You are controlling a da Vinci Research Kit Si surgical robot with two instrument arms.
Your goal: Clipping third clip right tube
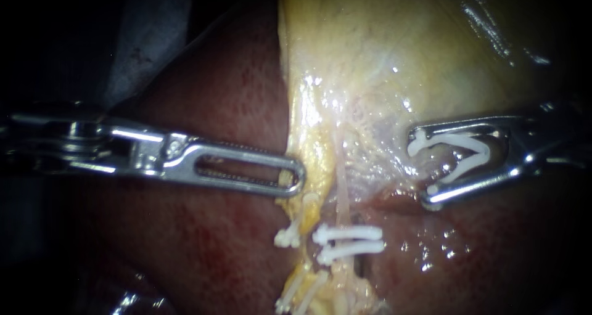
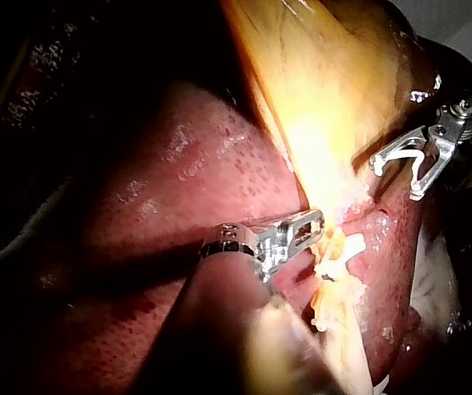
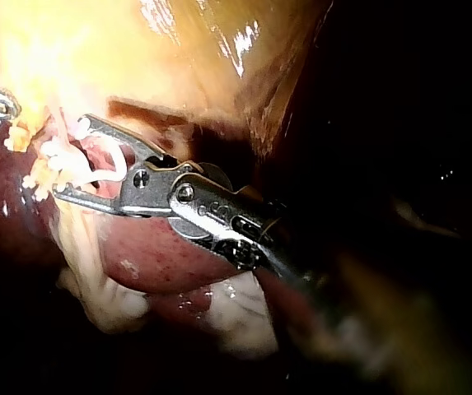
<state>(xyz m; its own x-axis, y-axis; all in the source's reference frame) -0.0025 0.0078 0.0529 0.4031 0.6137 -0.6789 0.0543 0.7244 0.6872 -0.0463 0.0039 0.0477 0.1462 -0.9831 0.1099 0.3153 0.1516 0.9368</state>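
My right instrument [image 1: 423, 167] comes in from the right with its jaws spread around an open white clip [image 1: 459, 148]. It hangs over the tissue, apart from the pale right tube [image 1: 341, 195] and to its right. Two white clips [image 1: 348, 241] sit shut across that tube lower down. A small clip [image 1: 287, 236] sits on the left tube. My left instrument [image 1: 295, 178] has its slotted jaws shut on the yellow edge of the gallbladder [image 1: 401, 44], just left of the tubes. The right wrist view shows the loaded clip [image 3: 108, 164] between my right instrument's jaws [image 3: 71, 156].
Dark red liver [image 1: 203, 247] lies on both sides of the tubes and under both instruments. More white clips [image 1: 296, 293] show on the yellow strand at the lower edge. In the left wrist view my right instrument [image 2: 400, 169] stands beyond my left one [image 2: 314, 224].
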